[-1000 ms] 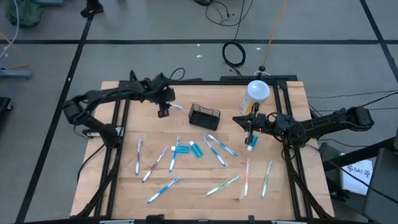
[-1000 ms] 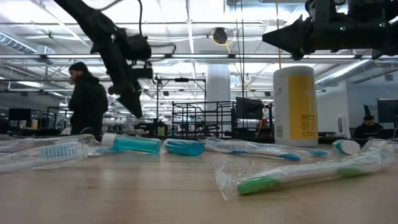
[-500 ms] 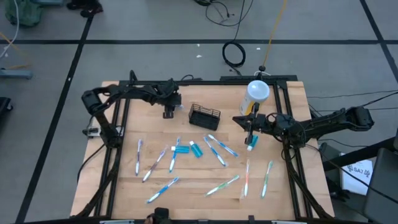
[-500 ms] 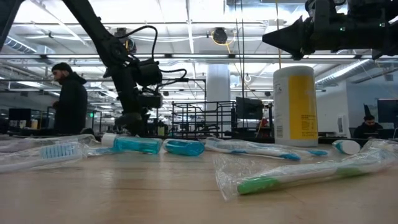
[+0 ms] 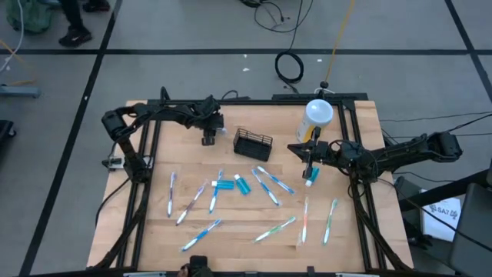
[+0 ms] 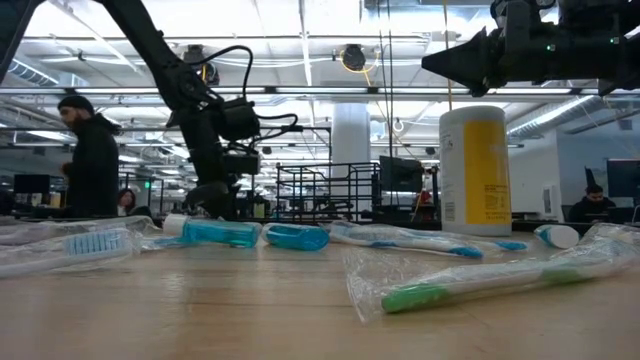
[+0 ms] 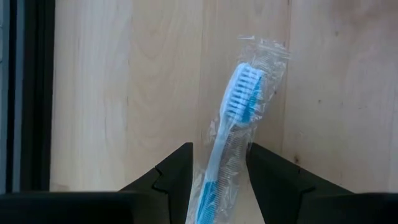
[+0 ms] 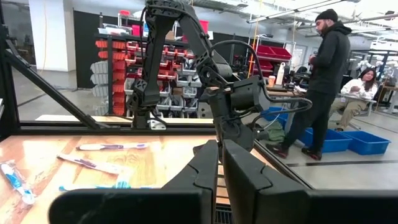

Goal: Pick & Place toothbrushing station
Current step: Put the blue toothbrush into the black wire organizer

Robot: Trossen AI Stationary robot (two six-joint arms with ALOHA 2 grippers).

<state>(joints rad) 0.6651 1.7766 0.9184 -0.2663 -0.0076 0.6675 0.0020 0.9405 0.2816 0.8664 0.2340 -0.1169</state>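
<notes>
The toothbrushing station, a small black wire caddy, stands on its base on the wooden table, far of the middle; the low view shows the caddy behind the toothbrushes. My left gripper is down at the tabletop left of it, open. Its fingers stand on either side of a wrapped blue toothbrush that lies flat on the wood. My right gripper hangs shut above the table's right half, near the yellow bottle, holding nothing. My left gripper comes at the toothbrush's handle from above, slanting down, one finger on each side. The clear wrapper fills the gap between them; I cannot tell whether the fingers touch it. The toothbrush lies flat on the table.
A tall yellow bottle with a white lid stands at the far right. Several wrapped toothbrushes and small blue tubes lie across the middle and near part. Black frame rails run along both sides. A person walks in the room behind.
My left gripper has come down to the tabletop and a little toward the caddy, settling over the wrapped toothbrush, then kept still. The person in the background has walked toward the left.
</notes>
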